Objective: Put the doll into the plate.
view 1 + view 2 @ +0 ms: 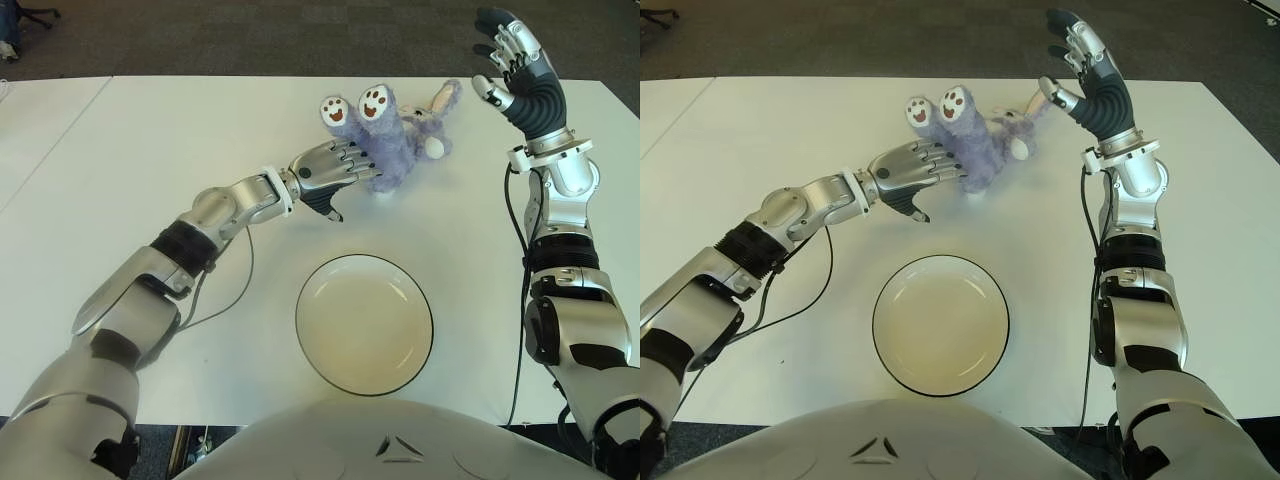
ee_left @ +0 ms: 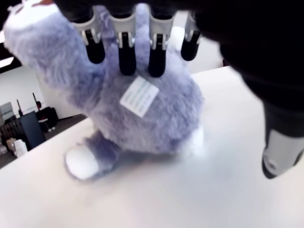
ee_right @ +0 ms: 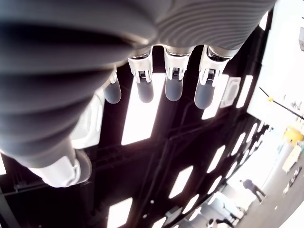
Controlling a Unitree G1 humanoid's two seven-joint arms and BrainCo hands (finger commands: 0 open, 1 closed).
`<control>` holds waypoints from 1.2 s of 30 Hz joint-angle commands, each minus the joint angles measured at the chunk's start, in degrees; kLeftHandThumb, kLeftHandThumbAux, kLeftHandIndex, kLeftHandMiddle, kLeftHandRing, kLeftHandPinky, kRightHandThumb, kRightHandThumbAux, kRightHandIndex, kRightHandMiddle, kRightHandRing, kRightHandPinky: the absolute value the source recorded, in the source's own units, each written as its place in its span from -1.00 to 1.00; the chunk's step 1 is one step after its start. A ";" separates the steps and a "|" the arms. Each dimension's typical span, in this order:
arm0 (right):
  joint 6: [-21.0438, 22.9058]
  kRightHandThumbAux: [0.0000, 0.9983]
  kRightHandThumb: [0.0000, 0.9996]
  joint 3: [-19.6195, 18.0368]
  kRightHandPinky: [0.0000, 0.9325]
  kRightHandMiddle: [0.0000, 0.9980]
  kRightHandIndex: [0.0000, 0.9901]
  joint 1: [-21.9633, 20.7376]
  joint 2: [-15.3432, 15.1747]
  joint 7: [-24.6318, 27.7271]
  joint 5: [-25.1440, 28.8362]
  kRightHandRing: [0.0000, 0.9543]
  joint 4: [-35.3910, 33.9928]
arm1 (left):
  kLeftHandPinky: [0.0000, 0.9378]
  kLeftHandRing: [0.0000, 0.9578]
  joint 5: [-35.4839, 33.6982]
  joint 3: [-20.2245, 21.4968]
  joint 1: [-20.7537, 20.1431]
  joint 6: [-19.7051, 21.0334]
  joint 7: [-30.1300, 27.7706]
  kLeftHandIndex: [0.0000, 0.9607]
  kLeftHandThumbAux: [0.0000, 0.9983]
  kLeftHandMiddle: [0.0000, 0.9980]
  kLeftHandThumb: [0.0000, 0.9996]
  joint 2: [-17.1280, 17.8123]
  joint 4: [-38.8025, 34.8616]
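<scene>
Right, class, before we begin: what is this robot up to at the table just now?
The robot's left hand has reached across the white table to a purple plush doll lying with its feet up. Its fingers press on the plush, but the thumb stands apart, so no grip has closed yet. The white plate sits empty nearer the robot. The right hand is raised, open, to the right of the doll.

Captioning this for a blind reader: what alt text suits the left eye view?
The left robot hand lays its fingers on a purple plush doll lying on a white table. An empty plate sits nearer; the right robot hand is raised, open.
</scene>
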 commanded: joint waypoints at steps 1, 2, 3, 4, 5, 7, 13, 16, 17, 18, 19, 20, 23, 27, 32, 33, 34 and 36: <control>-3.89 0.32 -0.12 2.28 -0.98 -0.93 -0.80 3.23 1.29 2.17 -2.13 -0.99 3.42 | -1.00 -1.00 0.79 0.74 -1.48 -0.20 2.04 -1.00 0.25 -1.00 -1.00 0.31 2.48; -4.64 0.33 -0.14 2.98 -1.00 -0.95 -0.80 3.89 1.55 2.94 -2.45 -1.00 4.03 | -1.00 -1.00 0.77 0.77 -1.70 -0.34 2.39 -1.00 0.26 -1.00 -1.00 0.31 2.98; -5.80 0.31 -0.20 4.33 -1.00 -0.97 -0.80 4.74 1.72 4.01 -3.63 -1.00 5.46 | -1.00 -1.00 0.80 0.76 -2.00 -0.53 2.74 -1.00 0.27 -1.00 -1.00 0.37 3.65; -6.59 0.30 -0.22 5.18 -1.00 -0.98 -0.80 5.11 1.76 4.61 -4.43 -1.00 6.54 | -1.00 -1.00 0.85 0.74 -2.21 -0.65 2.96 -1.00 0.28 -1.00 -1.00 0.39 4.11; -7.22 0.30 -0.24 6.22 -1.00 -0.99 -0.80 5.28 1.57 5.16 -5.62 -1.00 7.82 | -1.00 -1.00 0.94 0.66 -2.42 -0.76 3.18 -1.00 0.28 -1.00 -1.00 0.41 4.63; -7.80 0.27 -0.30 8.18 -1.00 -1.00 -0.81 5.01 0.84 6.24 -7.87 -1.00 9.89 | -1.00 -1.00 1.16 0.43 -2.80 -0.93 3.59 -1.00 0.29 -1.00 -1.00 0.36 5.69; -7.39 0.20 -0.47 12.74 -1.00 -1.00 -0.83 3.49 -1.31 11.31 -11.69 -1.00 12.52 | -1.00 -1.00 1.56 -0.22 -3.60 -1.24 3.95 -1.00 0.31 -1.00 -1.00 0.14 7.91; -6.23 0.16 -0.53 14.64 -1.00 -1.00 -0.83 3.37 -1.60 13.34 -12.98 -1.00 12.74 | -1.00 -1.00 1.76 -0.50 -3.92 -1.15 3.76 -1.00 0.30 -1.00 -1.00 -0.15 8.84; -5.92 0.19 -0.49 15.09 -1.00 -1.00 -0.80 3.54 -1.13 12.91 -13.53 -1.00 12.81 | -1.00 -1.00 1.71 -0.53 -3.98 -1.18 3.69 -1.00 0.29 -1.00 -1.00 -0.23 9.07; -5.70 0.19 -0.48 15.43 -1.00 -1.00 -0.80 3.65 -0.81 12.60 -13.89 -1.00 12.84 | -1.00 -1.00 1.66 -0.54 -4.03 -1.22 3.66 -1.00 0.29 -1.00 -1.00 -0.29 9.24; -5.52 0.19 -0.48 15.79 -1.00 -1.00 -0.79 3.71 -0.47 12.26 -14.22 -1.00 12.92 | -1.00 -1.00 1.60 -0.54 -4.06 -1.26 3.64 -1.00 0.29 -1.00 -1.00 -0.34 9.40; -5.40 0.21 -0.45 16.03 -1.00 -1.00 -0.79 3.74 -0.26 12.01 -14.43 -1.00 12.97 | -1.00 -1.00 1.57 -0.54 -4.09 -1.30 3.64 -1.00 0.28 -1.00 -1.00 -0.38 9.51; -5.80 0.31 -0.32 16.78 -1.00 -1.00 -0.77 3.22 1.24 10.90 -15.21 -1.00 14.61 | -1.00 -1.00 1.41 -0.50 -4.10 -1.26 3.69 -1.00 0.28 -1.00 -1.00 -0.64 9.83; -6.49 0.44 -0.16 17.53 -1.00 -1.00 -0.81 2.98 1.88 9.72 -15.76 -1.00 15.56 | -1.00 -1.00 1.40 -0.56 -4.19 -1.16 3.86 -1.00 0.27 -1.00 -1.00 -1.08 10.43; -6.58 0.49 -0.12 18.38 -1.00 -1.00 -0.85 2.75 2.04 7.43 -17.37 -1.00 15.63 | -1.00 -1.00 1.37 -0.55 -4.27 -1.30 4.22 -1.00 0.25 -1.00 -1.00 -1.46 11.08; -6.56 0.49 -0.16 18.57 -1.00 -1.00 -0.87 2.70 2.05 6.83 -17.83 -1.00 15.62 | -1.00 -1.00 1.34 -0.54 -4.27 -1.34 4.26 -1.00 0.24 -1.00 -1.00 -1.52 11.18; -6.43 0.49 -0.17 18.80 -1.00 -1.00 -0.88 2.59 2.14 6.09 -18.43 -1.00 15.73 | -1.00 -1.00 1.20 -0.51 -4.24 -1.53 4.31 -1.00 0.24 -1.00 -1.00 -1.52 11.31; -6.27 0.48 -0.25 19.11 -1.00 -1.00 -0.91 2.42 2.20 4.99 -19.16 -1.00 16.07 | -1.00 -1.00 1.01 -0.45 -4.11 -1.77 4.35 -1.00 0.22 -1.00 -1.00 -1.50 11.37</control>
